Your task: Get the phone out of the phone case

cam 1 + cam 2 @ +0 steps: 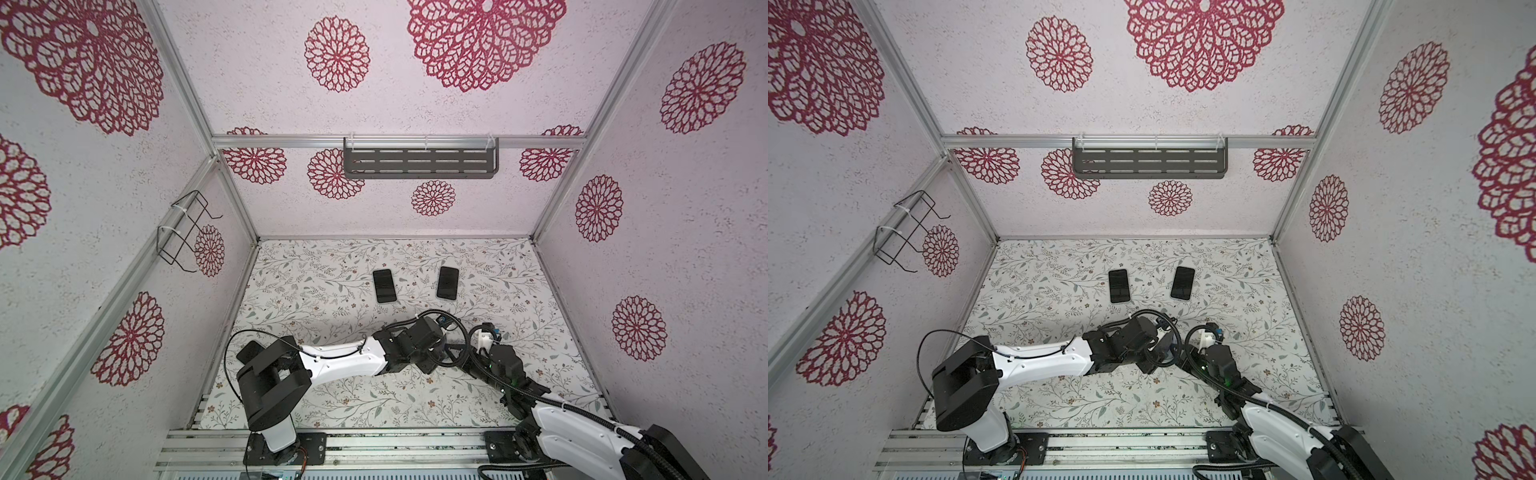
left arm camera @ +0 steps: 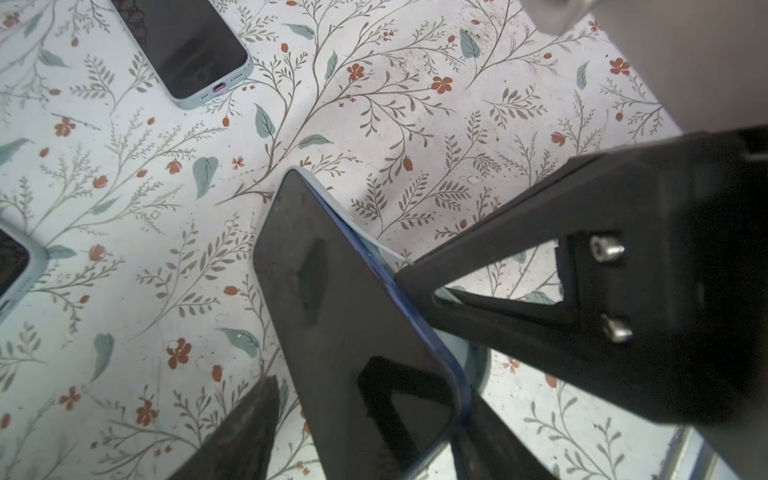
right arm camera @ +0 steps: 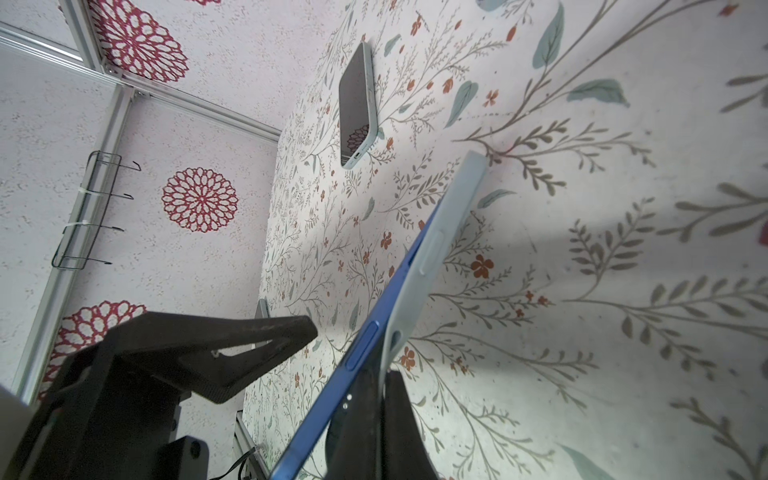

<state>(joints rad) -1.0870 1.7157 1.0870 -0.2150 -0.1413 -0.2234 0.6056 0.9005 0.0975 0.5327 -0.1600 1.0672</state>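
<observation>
Phone (image 2: 332,311) up between both arms, about mid-table, a little toward the front edge and the right edge of the table (image 1: 519,291); hidden under the wrists in both top views. Tilted, not flat: far end low, at or just off the floral surface, near end raised. Long axis apparently running away from the wrists toward the back edge, with a spare phone (image 1: 383,286) and a second spare (image 1: 447,282) lying well apart beyond it.

Partly out, by the look of it. Blue frame lifted clear of the phone case (image 3: 440,241) along the near half, a wedge of gap widening toward the right gripper (image 3: 382,386); far end seated in the case. Right gripper pinched tight on the peeled side lip of the case, not on the phone.

On the other side, left gripper (image 2: 372,388) half spread, straddling the raised near end across its width, screen toward the left wrist camera. One finger (image 3: 286,326) just beside the blue edge, with a narrow gap between; no grip on the phone visible yet.

Turns on this: phone on the left gripper's side of the wedge, case on the right's. Probably calls for a squeeze on the two long edges, then a pull back along the long axis and away from the case, right side holding firm. Risk: catching the case lip in the same squeeze.
</observation>
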